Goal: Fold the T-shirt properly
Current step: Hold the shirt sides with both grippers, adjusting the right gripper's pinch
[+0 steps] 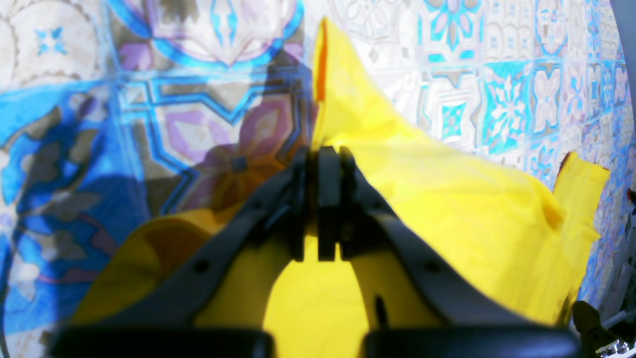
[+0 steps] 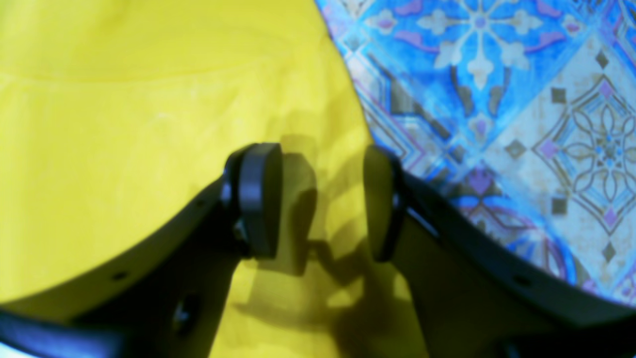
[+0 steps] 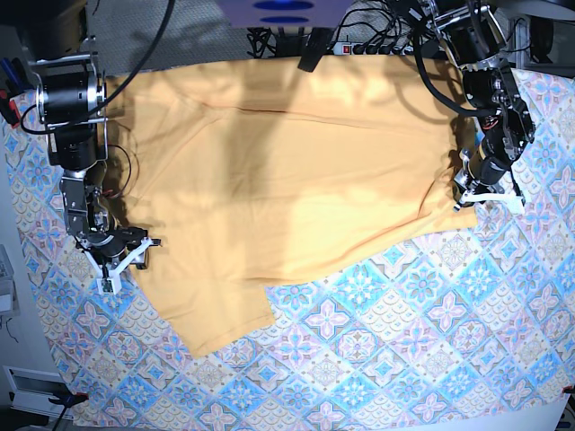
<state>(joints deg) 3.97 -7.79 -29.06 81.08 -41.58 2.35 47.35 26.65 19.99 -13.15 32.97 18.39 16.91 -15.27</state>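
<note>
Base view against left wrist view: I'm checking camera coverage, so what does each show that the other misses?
Only the base view shows the whole T-shirt spread out, plus the right end effector at its edge. Only the left wrist view shows the left end effector shut on a raised fold of cloth. Both show the yellow shirt lying on the patterned tablecloth.

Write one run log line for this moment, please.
stage: fold starting | left gripper: shut on yellow-orange cloth T-shirt edge | right gripper: open over shirt | shirt: spread on patterned tablecloth
</note>
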